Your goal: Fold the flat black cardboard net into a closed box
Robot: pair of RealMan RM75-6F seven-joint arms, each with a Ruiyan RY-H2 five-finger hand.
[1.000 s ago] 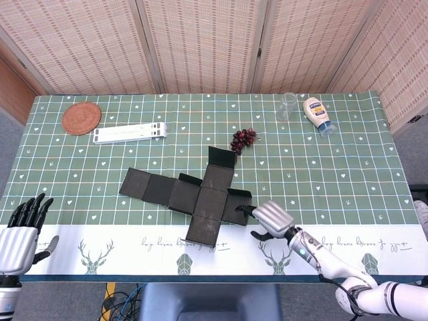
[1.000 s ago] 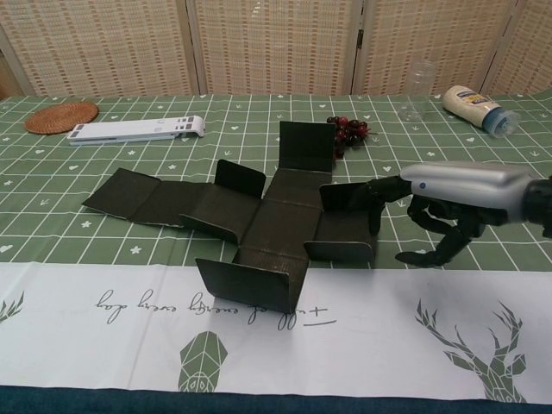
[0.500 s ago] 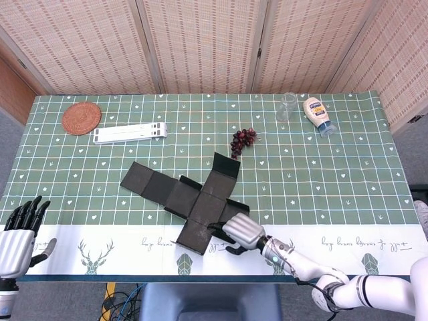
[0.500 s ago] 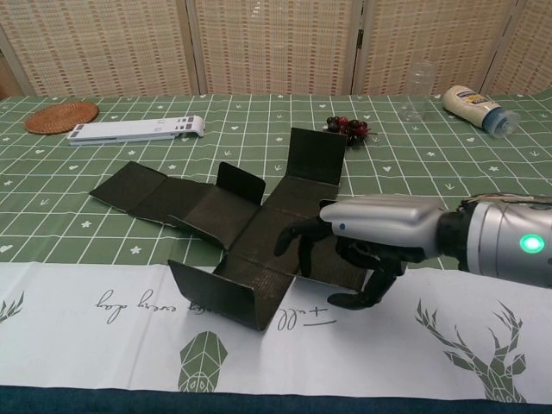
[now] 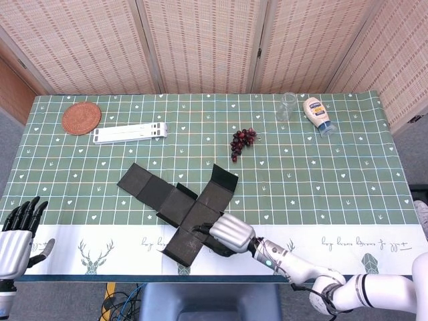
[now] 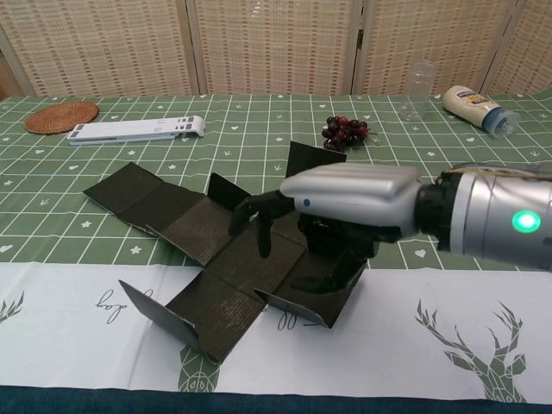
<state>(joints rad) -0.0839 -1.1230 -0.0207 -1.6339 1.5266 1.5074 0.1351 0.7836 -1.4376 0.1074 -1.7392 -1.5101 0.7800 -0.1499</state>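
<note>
Matte corrugated black cardboard net [image 6: 198, 259], cross-shaped, sits under the silver right hand's [image 6: 345, 211] curled, pressing fingers [image 6: 259, 211].

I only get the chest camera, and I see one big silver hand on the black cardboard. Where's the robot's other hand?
Observer: The left hand shows only in the head view. It is by the near left corner of the tablecloth, fingers apart and holding nothing.
Operator: Is the cardboard bumping the grapes? It looks like that to me.
Observer: No. From above, the far flap of the cardboard is apart from the grapes, with bare tablecloth between them.
Operator: So where does the silver hand come from?
Observer: From above, the right hand reaches in over the near edge, to the right of the cardboard.
</note>
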